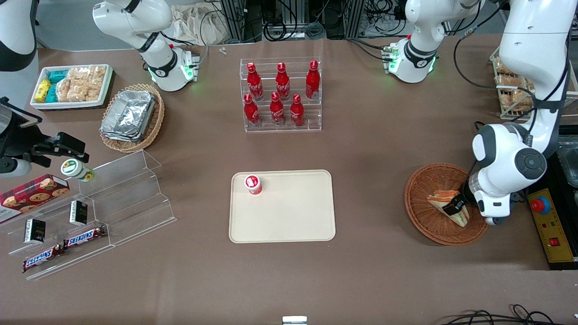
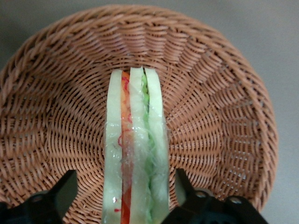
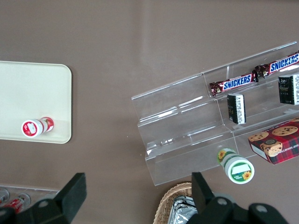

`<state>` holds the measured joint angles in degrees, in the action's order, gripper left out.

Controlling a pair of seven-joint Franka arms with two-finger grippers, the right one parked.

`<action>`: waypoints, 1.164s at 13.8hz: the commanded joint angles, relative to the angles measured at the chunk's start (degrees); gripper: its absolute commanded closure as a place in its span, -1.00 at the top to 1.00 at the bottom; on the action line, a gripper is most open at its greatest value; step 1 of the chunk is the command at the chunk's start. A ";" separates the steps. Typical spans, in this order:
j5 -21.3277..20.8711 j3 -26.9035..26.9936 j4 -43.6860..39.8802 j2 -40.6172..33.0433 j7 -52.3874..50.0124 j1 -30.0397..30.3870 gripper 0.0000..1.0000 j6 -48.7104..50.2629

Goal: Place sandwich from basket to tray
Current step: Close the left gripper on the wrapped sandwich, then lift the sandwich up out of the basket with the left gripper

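The gripper (image 1: 455,208) sat open astride the sandwich (image 2: 135,149) in the basket (image 1: 420,221), not yet clamped, so lifting it to the tray (image 1: 289,225) remained.

Gripper (image 1: 453,207) matt black plastic, fingers open, astride glossy clear-wrapped sandwich (image 2: 135,149), pale soft bread. Under it rough reddish-brown woven wicker basket (image 2: 219,112). Well apart, smooth cream plastic tray (image 1: 289,216) on matt brown tabletop (image 1: 361,149).

Reddish-brown woven basket (image 2: 219,116), orange-and-green-layered sandwich (image 2: 135,140), black pincer (image 2: 121,205).
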<state>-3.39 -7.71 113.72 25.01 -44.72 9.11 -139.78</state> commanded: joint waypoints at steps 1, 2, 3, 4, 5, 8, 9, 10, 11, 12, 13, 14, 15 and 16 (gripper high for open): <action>-1.97 -0.20 2.30 -1.81 -1.60 0.21 -0.44 -2.51; -1.97 -0.20 2.12 -2.24 -1.42 0.21 -0.88 -2.08; -2.15 -0.20 2.03 -3.03 -1.50 0.21 -1.00 -1.29; -2.06 -0.20 1.42 -3.91 -1.94 0.21 -1.00 1.07; -2.06 -0.29 -0.06 -5.40 -2.12 0.12 -1.00 4.49; -1.97 -0.73 -9.70 -9.62 -3.00 -0.23 -1.00 23.69; -1.97 -0.90 -14.70 -10.07 -2.56 -0.49 -1.00 31.42; -1.80 -1.17 -19.63 -10.16 -2.39 -0.58 -1.00 38.38; -1.54 -2.39 -24.64 -10.07 -1.17 -0.58 -1.00 44.19; -1.10 -3.71 -28.86 -10.07 0.24 -0.58 -1.00 49.03; -1.01 -5.02 -30.99 -10.24 1.12 -0.58 -1.00 52.65; -1.09 -7.56 -31.62 -10.68 2.09 -0.58 -1.00 54.42; -1.09 -10.46 -31.63 -11.38 3.14 -0.58 -1.00 54.62; -1.09 -12.75 -31.63 -11.48 4.11 -0.58 -1.00 54.79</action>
<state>-4.25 -16.53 83.36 12.81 -42.59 8.59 -86.60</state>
